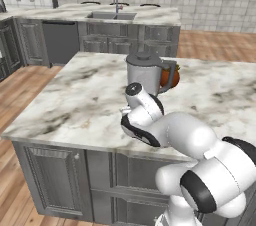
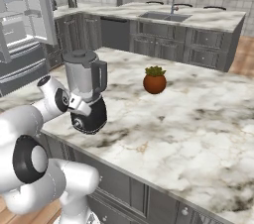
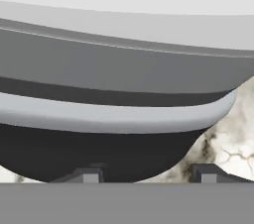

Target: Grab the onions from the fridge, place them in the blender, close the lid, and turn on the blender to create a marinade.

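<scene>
The blender (image 2: 85, 89), lid (image 2: 78, 55) on, stands on the bench (image 2: 173, 119) directly ahead of the claw (image 3: 148, 174), whose half-spread jaws are in front of its black base; a hard squeeze or off-centre push might shove it sideways instead of turning the dial

The arm (image 1: 200, 155) is glossy white, built of fat rounded segments. Black bands ring its joints, and round black caps with pale grey centres close the ends of the links. The wrist carries a black collar. Two small dark finger tips (image 3: 92, 174) have pale grey pads.
</scene>
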You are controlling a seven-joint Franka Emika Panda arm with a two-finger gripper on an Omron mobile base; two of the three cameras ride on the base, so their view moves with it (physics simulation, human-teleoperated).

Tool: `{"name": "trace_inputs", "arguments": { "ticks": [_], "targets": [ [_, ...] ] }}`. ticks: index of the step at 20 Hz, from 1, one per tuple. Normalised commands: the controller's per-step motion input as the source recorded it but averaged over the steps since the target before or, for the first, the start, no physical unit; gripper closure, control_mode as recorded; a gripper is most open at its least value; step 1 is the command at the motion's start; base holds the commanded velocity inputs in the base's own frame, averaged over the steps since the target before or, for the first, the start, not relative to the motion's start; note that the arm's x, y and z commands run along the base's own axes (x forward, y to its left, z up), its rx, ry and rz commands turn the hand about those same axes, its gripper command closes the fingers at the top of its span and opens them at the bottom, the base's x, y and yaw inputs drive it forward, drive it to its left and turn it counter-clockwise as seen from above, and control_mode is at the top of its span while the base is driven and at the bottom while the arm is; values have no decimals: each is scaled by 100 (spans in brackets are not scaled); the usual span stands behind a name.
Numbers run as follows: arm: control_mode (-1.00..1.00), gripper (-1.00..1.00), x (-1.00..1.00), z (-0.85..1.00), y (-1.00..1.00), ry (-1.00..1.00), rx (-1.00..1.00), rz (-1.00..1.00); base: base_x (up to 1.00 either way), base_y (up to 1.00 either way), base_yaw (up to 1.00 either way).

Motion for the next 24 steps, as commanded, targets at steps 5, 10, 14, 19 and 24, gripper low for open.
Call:
{"name": "trace_inputs", "arguments": {
  "ticks": [5, 10, 14, 19, 24],
  "targets": [
    [-100, -100, 21, -3, 0, -4, 0, -8, 0, 0, 0],
    [-100, -100, -21, 15, 3, -6, 0, -2, 0, 0, 0],
    [-100, -100, -24, 45, 17, -9, 0, 0, 0, 0, 0],
    [-100, -100, 3, 0, 2, -4, 0, -3, 0, 0, 0],
    [-100, -100, 27, -42, 0, 0, 0, -2, 0, 0, 0]
  ]
}}
